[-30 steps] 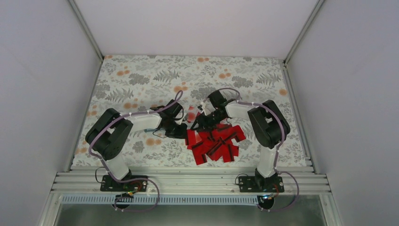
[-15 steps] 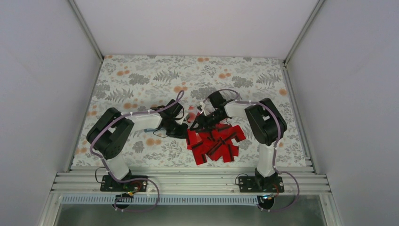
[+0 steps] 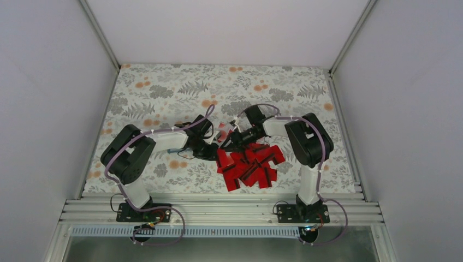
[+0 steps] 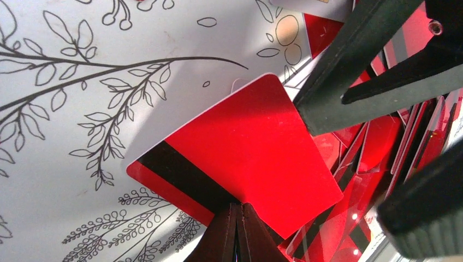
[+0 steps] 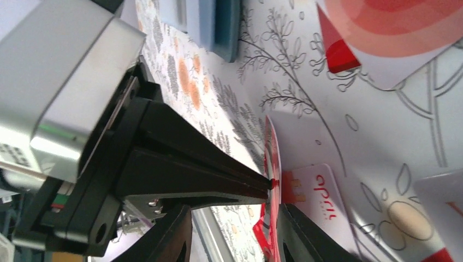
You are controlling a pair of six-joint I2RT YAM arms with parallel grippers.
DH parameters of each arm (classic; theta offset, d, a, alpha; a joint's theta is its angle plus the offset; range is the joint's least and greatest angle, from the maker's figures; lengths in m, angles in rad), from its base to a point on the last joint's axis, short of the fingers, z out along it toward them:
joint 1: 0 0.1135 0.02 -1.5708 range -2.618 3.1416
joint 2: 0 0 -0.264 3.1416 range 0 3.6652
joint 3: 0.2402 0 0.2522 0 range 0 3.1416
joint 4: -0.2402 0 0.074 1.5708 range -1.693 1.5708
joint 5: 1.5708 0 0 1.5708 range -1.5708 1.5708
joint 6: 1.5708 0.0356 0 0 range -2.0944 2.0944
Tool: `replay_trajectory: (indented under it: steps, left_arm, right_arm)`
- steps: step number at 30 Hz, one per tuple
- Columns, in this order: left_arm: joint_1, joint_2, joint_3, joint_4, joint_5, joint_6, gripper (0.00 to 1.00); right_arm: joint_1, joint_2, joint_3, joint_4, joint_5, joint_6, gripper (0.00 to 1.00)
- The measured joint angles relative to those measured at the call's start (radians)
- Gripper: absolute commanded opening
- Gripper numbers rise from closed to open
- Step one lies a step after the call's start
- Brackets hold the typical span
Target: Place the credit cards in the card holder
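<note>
Left wrist: left gripper (image 4: 237, 213) tight on one striped credit card (image 4: 245, 147); right wrist: right gripper (image 5: 233, 210) spread, apparently astride it.

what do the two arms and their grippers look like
Both the left arm and right arm have white links, bulky black joint housings and a lilac cable tied along them. The left gripper and right gripper have black tapering fingers; the left carries a silver-grey box.

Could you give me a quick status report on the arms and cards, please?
Left gripper shut on one red card. Right gripper open, jaws either side of it. Card holder lies apart, ungripped. Loose cards piled alongside.
</note>
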Motion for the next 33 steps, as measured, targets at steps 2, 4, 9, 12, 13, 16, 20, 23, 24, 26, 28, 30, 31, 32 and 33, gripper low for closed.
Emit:
replay_trajectory:
  steps: [2, 4, 9, 12, 13, 16, 20, 23, 24, 26, 28, 30, 31, 32, 33]
  left_arm:
    - [0.002, -0.003, -0.003, 0.001, 0.003, 0.005, 0.02]
    - [0.004, -0.008, -0.009, 0.006, 0.007, 0.009, 0.02]
    - [0.017, -0.023, -0.034, 0.020, 0.018, 0.016, 0.02]
    - [0.027, -0.029, -0.050, 0.034, 0.031, 0.018, 0.02]
    - [0.032, -0.031, -0.058, 0.044, 0.040, 0.019, 0.02]
    - [0.047, -0.034, -0.078, 0.067, 0.072, 0.024, 0.02]
    - [0.066, -0.034, -0.100, 0.101, 0.115, 0.035, 0.03]
    - [0.080, -0.034, -0.118, 0.130, 0.148, 0.042, 0.02]
    - [0.085, -0.034, -0.124, 0.139, 0.157, 0.042, 0.02]
    - [0.099, -0.034, -0.141, 0.165, 0.179, 0.044, 0.02]
    - [0.110, -0.030, -0.159, 0.196, 0.197, 0.045, 0.02]
    - [0.114, -0.029, -0.168, 0.225, 0.207, 0.045, 0.02]
    - [0.116, -0.028, -0.171, 0.232, 0.209, 0.045, 0.02]
    - [0.117, -0.028, -0.172, 0.237, 0.211, 0.045, 0.02]
    - [0.117, -0.027, -0.172, 0.241, 0.212, 0.045, 0.02]
  right_arm:
    - [-0.002, 0.000, 0.000, -0.002, -0.023, -0.017, 0.39]
    - [-0.003, 0.000, 0.001, -0.007, -0.039, -0.032, 0.38]
    - [-0.006, 0.013, 0.007, -0.018, -0.079, -0.067, 0.37]
    - [-0.011, 0.031, 0.009, -0.018, -0.109, -0.082, 0.36]
    - [-0.011, 0.035, 0.010, -0.016, -0.116, -0.084, 0.36]
    - [-0.013, 0.050, 0.010, -0.014, -0.145, -0.097, 0.34]
    - [-0.011, 0.054, 0.011, -0.005, -0.174, -0.102, 0.33]
    - [-0.005, 0.055, 0.013, 0.006, -0.186, -0.098, 0.31]
    - [-0.001, 0.055, 0.016, 0.011, -0.191, -0.095, 0.30]
    - [0.008, 0.057, 0.024, 0.018, -0.198, -0.093, 0.28]
    - [0.027, 0.060, 0.029, 0.025, -0.192, -0.087, 0.26]
    - [0.050, 0.070, 0.029, 0.022, -0.175, -0.081, 0.25]
    - [0.056, 0.075, 0.029, 0.019, -0.164, -0.080, 0.25]
    - [0.062, 0.080, 0.030, 0.010, -0.145, -0.080, 0.25]
    - [0.067, 0.083, 0.031, 0.000, -0.127, -0.081, 0.26]
